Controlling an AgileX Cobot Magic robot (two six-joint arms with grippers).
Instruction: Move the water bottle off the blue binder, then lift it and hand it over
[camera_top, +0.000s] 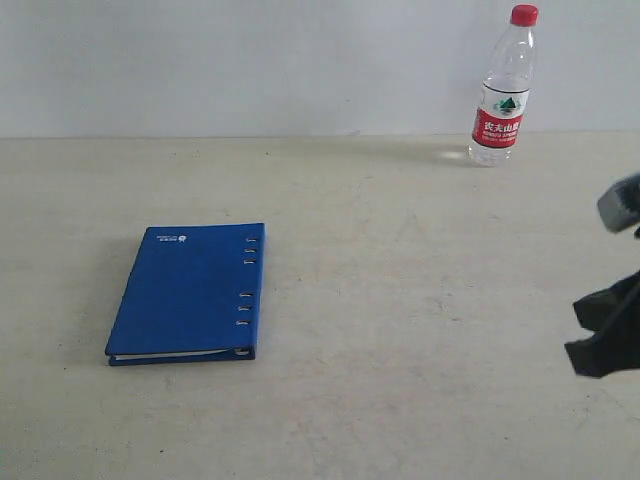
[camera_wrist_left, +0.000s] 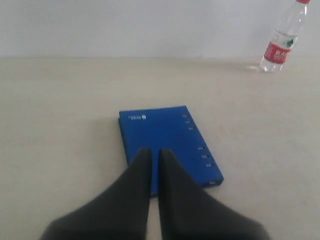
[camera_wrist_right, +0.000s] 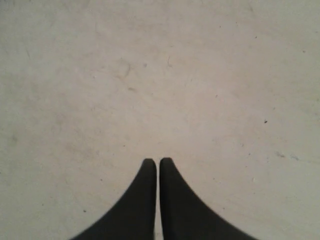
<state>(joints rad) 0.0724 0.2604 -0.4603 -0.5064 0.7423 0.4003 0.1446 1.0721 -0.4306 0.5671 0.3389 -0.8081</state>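
The water bottle (camera_top: 503, 90) stands upright on the table at the far right by the wall, clear with a red cap and red label; the left wrist view shows the water bottle (camera_wrist_left: 281, 42) too. The blue binder (camera_top: 190, 292) lies flat and closed at the left of the table, nothing on it. In the left wrist view the blue binder (camera_wrist_left: 167, 142) lies just beyond my left gripper (camera_wrist_left: 154, 151), which is shut and empty. My right gripper (camera_wrist_right: 158, 161) is shut over bare table; in the exterior view the right gripper (camera_top: 605, 330) shows dark at the right edge.
The beige table (camera_top: 400, 300) runs back to a white wall (camera_top: 250, 60). Nothing else stands on the table between the binder and the bottle.
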